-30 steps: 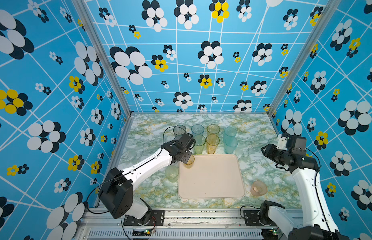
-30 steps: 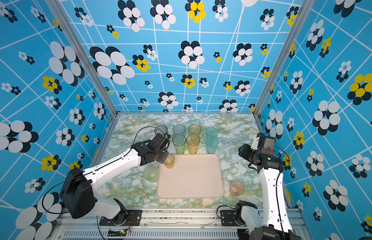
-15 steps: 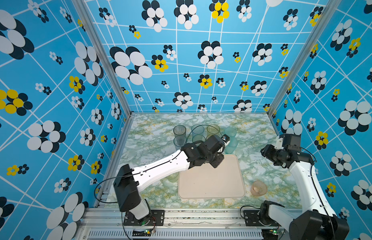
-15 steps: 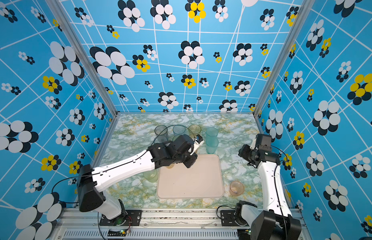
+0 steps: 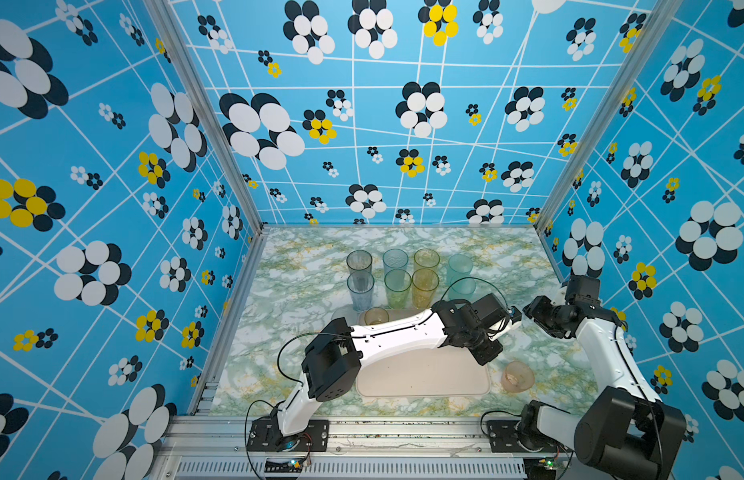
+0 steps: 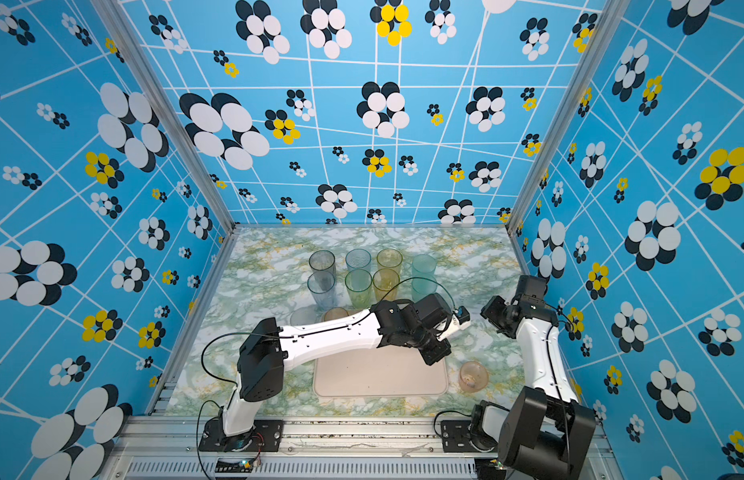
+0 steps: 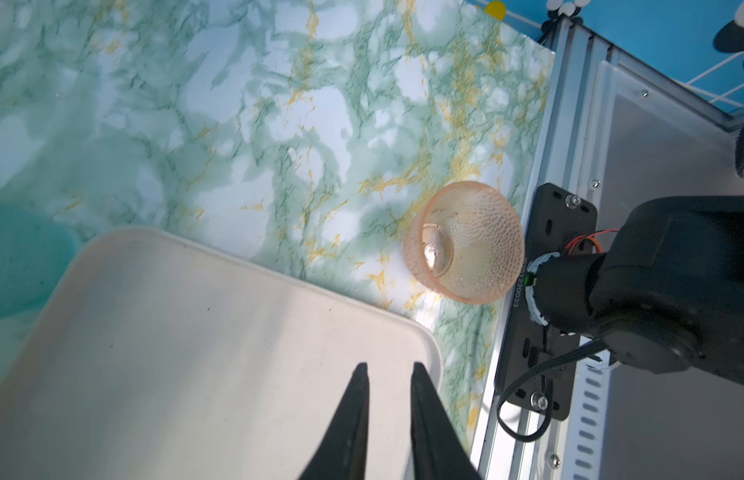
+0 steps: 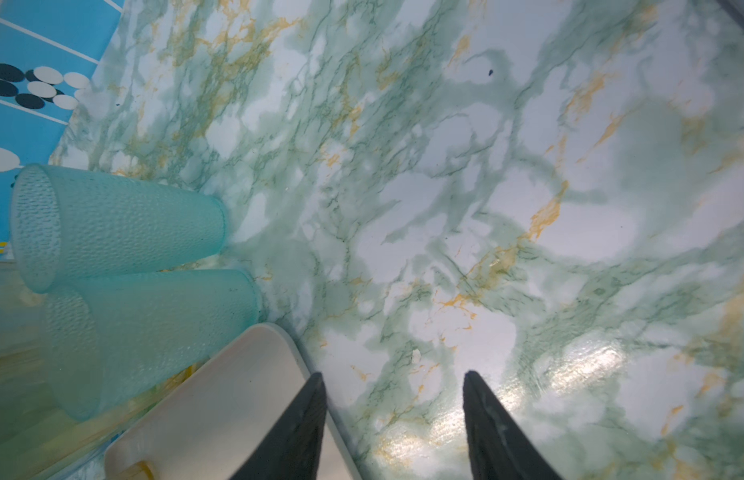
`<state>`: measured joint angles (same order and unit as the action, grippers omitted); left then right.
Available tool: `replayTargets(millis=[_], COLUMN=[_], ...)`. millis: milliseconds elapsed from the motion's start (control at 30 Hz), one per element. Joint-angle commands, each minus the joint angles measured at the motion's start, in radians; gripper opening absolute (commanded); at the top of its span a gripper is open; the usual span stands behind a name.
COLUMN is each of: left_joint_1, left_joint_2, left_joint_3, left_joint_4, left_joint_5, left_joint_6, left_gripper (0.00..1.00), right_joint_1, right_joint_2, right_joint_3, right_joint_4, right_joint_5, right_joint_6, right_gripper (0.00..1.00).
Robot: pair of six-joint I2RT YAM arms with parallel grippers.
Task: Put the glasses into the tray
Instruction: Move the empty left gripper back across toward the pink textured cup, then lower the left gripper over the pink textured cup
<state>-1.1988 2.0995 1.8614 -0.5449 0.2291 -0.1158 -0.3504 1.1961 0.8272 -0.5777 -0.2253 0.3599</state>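
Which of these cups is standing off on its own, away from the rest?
The short pink tumbler: it stands alone beside the tray's near right corner, while the other tumblers in view crowd together along its far side.

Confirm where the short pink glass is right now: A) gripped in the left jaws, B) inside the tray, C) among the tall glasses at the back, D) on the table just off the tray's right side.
D: in both top views the short pink glass stands on the marble table, just outside the right rim of the tray, not touching it and with nothing gripping it.
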Motion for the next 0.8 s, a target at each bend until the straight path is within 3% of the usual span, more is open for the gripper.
replayTargets(millis=[0,333,767], left_joint_1=[-0.01,-0.035,-0.042], left_joint_2=[0.051,0.176,0.255], left_joint_3=[0.07,0.219,0.297], left_joint_4=[-0.011,-0.114,-0.18], left_joint_5=[0.062,0.138,0.136], left_joint_6=[-0.013,-0.01,-0.007], left_gripper=[0.22,0.26,0.27], right_joint_1=[-0.004,-0.009,-0.013], right_joint_2=[0.005,-0.01,-0.036], right_joint_3=[0.001,0.021,0.024], right_joint_4=[0.035,0.032,0.025], right_joint_5=[-0.035,-0.049,-0.062], right_joint_6=[0.013,0.011,0.002], right_gripper=[0.55,0.56,0.56])
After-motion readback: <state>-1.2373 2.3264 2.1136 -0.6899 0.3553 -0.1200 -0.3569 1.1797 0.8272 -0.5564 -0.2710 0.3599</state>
